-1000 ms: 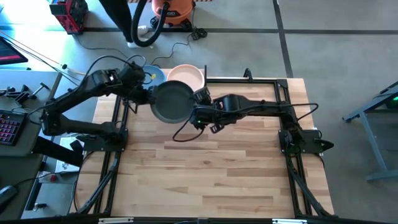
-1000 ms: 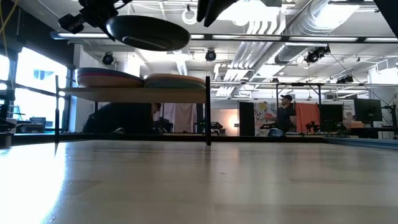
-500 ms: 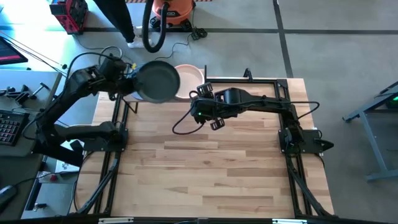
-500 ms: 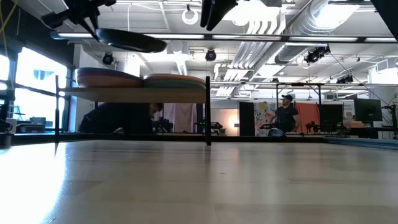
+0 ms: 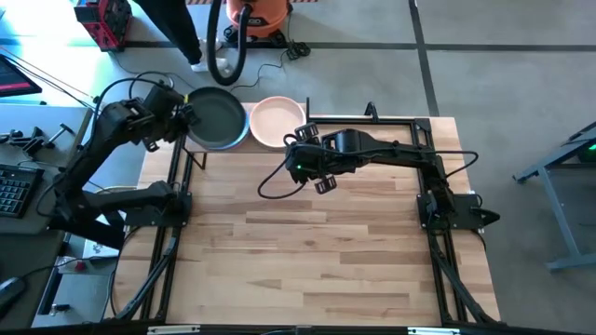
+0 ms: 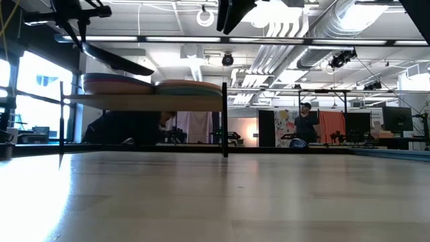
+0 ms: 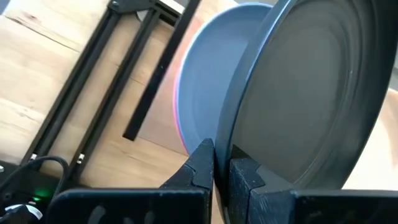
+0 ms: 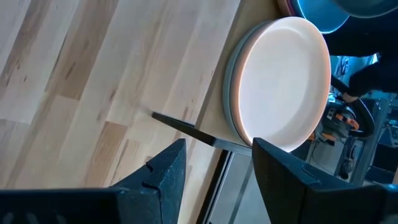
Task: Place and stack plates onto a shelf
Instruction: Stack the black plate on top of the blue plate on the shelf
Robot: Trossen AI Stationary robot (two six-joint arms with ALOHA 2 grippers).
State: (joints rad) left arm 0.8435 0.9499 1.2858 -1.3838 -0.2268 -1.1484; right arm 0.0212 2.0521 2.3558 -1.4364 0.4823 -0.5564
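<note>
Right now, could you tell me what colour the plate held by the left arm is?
Dark charcoal grey plate, clearest in the high view.

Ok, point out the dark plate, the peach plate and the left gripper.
dark plate (image 5: 216,118), high view, its center.
peach plate (image 5: 277,121), high view, its center.
left gripper (image 7: 221,169), left wrist view, between fingertips clamping the dark plate's rim.

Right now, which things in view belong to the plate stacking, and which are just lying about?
Job: dark charcoal plate held by the left gripper; blue-topped stack; pale pink-topped stack; shelf; right gripper, open beside the shelf.

Lying about: orange vacuum, keyboard.
</note>
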